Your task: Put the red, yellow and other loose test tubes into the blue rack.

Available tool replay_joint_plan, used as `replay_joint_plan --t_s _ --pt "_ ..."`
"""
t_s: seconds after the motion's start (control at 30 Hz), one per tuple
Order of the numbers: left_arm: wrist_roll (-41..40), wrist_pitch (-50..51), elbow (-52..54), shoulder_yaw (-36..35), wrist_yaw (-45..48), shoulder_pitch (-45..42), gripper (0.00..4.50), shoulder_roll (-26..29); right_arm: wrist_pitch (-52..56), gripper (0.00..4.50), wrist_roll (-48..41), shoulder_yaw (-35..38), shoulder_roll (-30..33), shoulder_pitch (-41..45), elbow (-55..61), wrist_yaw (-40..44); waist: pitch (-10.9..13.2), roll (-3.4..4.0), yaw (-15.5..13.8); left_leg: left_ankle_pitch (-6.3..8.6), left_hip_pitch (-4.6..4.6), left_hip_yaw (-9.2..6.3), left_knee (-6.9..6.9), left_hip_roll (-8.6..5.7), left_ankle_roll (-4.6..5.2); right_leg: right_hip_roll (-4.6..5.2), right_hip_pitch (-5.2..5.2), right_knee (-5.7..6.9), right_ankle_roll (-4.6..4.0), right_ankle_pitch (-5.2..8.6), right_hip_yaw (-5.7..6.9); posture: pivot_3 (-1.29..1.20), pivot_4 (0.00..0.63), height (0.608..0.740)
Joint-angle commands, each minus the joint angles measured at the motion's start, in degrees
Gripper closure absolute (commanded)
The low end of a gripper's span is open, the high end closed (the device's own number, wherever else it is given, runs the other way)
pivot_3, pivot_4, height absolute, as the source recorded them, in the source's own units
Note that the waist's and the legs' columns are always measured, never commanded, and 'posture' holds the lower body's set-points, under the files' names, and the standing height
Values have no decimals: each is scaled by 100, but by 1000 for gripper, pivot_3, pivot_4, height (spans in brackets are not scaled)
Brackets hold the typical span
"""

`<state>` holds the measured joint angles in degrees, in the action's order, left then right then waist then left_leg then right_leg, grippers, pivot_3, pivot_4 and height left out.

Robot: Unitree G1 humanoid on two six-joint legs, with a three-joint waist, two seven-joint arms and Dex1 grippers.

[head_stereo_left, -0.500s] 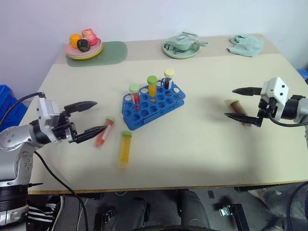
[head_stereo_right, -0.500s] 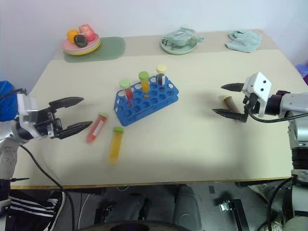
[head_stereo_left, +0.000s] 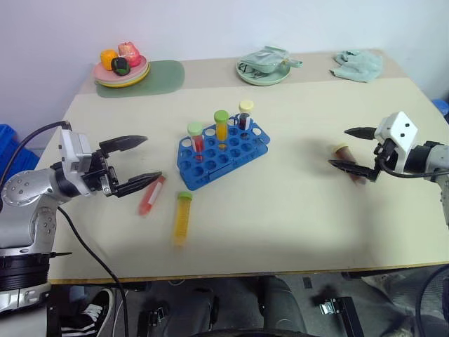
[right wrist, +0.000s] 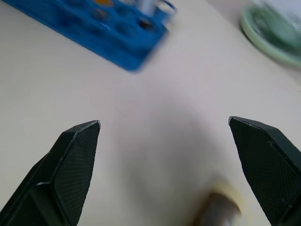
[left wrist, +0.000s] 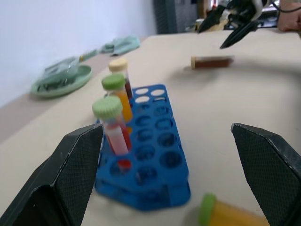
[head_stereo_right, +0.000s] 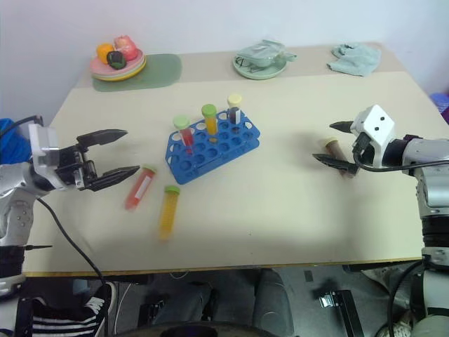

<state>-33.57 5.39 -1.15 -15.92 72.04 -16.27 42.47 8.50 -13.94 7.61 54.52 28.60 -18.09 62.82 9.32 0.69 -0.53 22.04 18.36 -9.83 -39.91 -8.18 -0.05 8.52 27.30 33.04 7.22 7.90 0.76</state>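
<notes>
The blue rack (head_stereo_left: 223, 153) stands mid-table with three capped test tubes upright in its far row. A red tube (head_stereo_left: 150, 197) and a yellow tube (head_stereo_left: 182, 216) lie loose to the left of and in front of the rack. My left gripper (head_stereo_left: 151, 159) hovers open by the red tube, and its near fingertip overlaps the tube's cap in the left eye view. A brown tube (head_stereo_left: 349, 161) lies at the right. My right gripper (head_stereo_left: 338, 147) is open over it, empty. The right wrist view shows the brown tube's cap (right wrist: 225, 201) between my fingers.
Along the back edge are a plate of toy fruit (head_stereo_left: 122, 70) on a green mat (head_stereo_left: 163, 76), a round green plate (head_stereo_left: 264, 71) and a crumpled cloth (head_stereo_left: 359, 64). A blue bin (head_stereo_left: 10, 144) stands off the table's left side.
My left gripper has shifted slightly farther away and to the right, toward the rack. The right gripper stays over the brown tube, turned a little. No tube has moved.
</notes>
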Motion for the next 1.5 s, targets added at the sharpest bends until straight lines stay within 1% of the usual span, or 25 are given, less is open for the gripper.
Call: replay_joint_plan --t_s 0.03,0.1,0.2,0.3,0.33,0.4,0.47,0.53,0.63,0.73,0.8,0.93,1.03,1.13,1.2,1.47,1.5 --pt "32 -127 -50 18 -51 -161 45 -71 372 0 207 -40 76 271 177 -328 0 0 5 0 0 2 1 1 0 -1 1 0 0 0 -1 0 150 740" --pt "64 -124 -57 101 -107 -251 45 -156 519 0 465 -183 159 357 197 -490 0 0 -16 0 0 4 -1 0 1 1 0 0 0 -1 -4 0 150 740" --pt "171 -267 -125 196 -119 -315 45 -256 1202 0 774 -385 146 659 230 -855 0 0 -23 1 2 6 -5 -1 3 1 -1 -2 4 -3 -5 0 150 740" --pt "150 -211 -143 300 -89 -367 45 -320 2203 0 1099 -705 97 1310 -19 -1137 0 0 -21 2 2 7 -5 -2 4 2 0 -2 4 -3 -7 0 150 740" --pt "139 -183 -113 334 -102 -386 45 -344 2780 0 986 -794 95 1586 -175 -943 0 0 -21 2 3 7 -5 -2 5 2 1 -4 5 -3 -10 0 150 740" --pt "115 -140 -37 362 -148 -388 45 -381 3553 0 961 -988 44 2057 -503 -799 1 -1 -17 3 5 7 -5 -1 5 0 3 -4 5 -3 -12 0 150 740" --pt "68 -63 115 376 -206 -326 45 -424 4659 0 914 -1265 -47 2661 -1031 -579 1 -1 -12 4 7 7 -4 0 7 -1 4 -7 5 -4 -12 0 150 740" --pt "68 -56 247 382 -256 -221 45 -459 5216 0 1003 -1517 -169 3150 -1532 -539 1 -2 -10 6 9 7 -4 0 10 0 3 -11 4 -4 -14 0 150 740" --pt "67 -39 385 361 -350 -59 45 -494 5753 0 1109 -1766 -383 3811 -2375 -570 1 -1 -1 9 10 10 -5 -1 16 0 6 -13 5 -4 -17 0 150 740" --pt "39 12 540 322 -451 79 45 -508 5690 0 1376 -2109 -536 4130 -3069 -626 1 -1 -8 9 12 14 -3 -1 16 -1 12 -12 5 -4 -22 0 150 740" --pt "24 45 643 298 -534 169 45 -521 5384 0 1585 -2325 -608 4167 -3428 -642 1 -2 -26 9 14 13 -4 -3 16 -1 11 -8 6 -5 -21 0 150 740" --pt "-22 93 924 276 -682 408 45 -534 4634 0 1935 -2471 -762 4257 -4047 -910 1 -1 -4 10 16 15 -6 -8 18 3 10 -8 15 -10 -22 0 150 740" --pt "-95 176 1108 235 -787 542 45 -510 4544 0 1988 -2402 -879 4447 -4481 -883 1 -1 11 10 16 17 -5 -7 18 1 15 -5 16 -11 -24 0 150 740" --pt "-186 281 1292 103 -859 702 45 -444 4131 0 2171 -2490 -959 4418 -4751 -864 1 -1 40 10 14 18 -5 -6 17 0 14 -5 16 -10 -25 0 150 740" --pt "-231 311 1366 41 -872 787 45 -397 4065 0 2188 -2411 -1032 4448 -4936 -888 1 -1 52 10 13 18 -4 -6 17 -1 14 -5 16 -10 -26 0 150 740" --pt "-267 341 1575 -34 -994 956 45 -357 3850 0 2299 -2283 -1239 4458 -5245 -936 1 -1 128 10 13 17 -4 -6 17 0 13 -2 16 -10 -26 0 150 740" --pt "-274 343 1602 -40 -1013 981 7 -350 3824 252 2311 -2270 -1252 4443 -5260 -963 1 -1 129 10 12 17 -4 -6 17 -1 13 -2 16 -10 -26 0 150 740"
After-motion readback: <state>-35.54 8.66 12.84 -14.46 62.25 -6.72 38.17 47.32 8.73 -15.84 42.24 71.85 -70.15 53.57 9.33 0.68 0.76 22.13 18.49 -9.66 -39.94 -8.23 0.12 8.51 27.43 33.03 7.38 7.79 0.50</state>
